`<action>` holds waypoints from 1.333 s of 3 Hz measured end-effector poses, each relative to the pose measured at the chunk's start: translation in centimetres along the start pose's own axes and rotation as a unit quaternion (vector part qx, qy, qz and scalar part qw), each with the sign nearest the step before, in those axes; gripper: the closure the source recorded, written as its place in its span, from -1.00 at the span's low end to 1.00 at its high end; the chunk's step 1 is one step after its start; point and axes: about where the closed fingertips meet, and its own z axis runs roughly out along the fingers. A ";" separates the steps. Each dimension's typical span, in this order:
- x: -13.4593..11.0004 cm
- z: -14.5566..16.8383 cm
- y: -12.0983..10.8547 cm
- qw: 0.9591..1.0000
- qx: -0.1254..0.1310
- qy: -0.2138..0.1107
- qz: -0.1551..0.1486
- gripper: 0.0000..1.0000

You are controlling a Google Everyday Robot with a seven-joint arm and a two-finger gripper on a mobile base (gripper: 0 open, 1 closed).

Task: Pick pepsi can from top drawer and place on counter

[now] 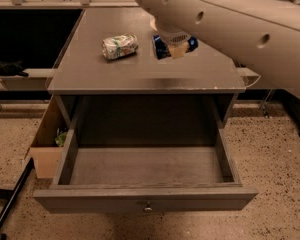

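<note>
The pepsi can is dark blue and is held sideways in the air above the counter. My gripper comes down from the large cream arm and is shut around the can's middle, with blue showing on both sides of it. The top drawer is pulled fully open below the counter, and its inside holds nothing. Its small round knob faces me.
A crushed silver-and-green can lies on the counter, left of the pepsi can. A tan cardboard box with something green inside stands on the speckled floor at the cabinet's left. A black bar lies at lower left.
</note>
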 end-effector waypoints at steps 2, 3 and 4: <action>-0.4 1.9 -2.4 1.000 -0.009 0.014 -0.011 1.00; 0.0 2.1 -2.3 1.000 -0.014 -0.010 -0.005 1.00; 0.5 3.1 -2.1 0.998 -0.031 -0.050 0.003 1.00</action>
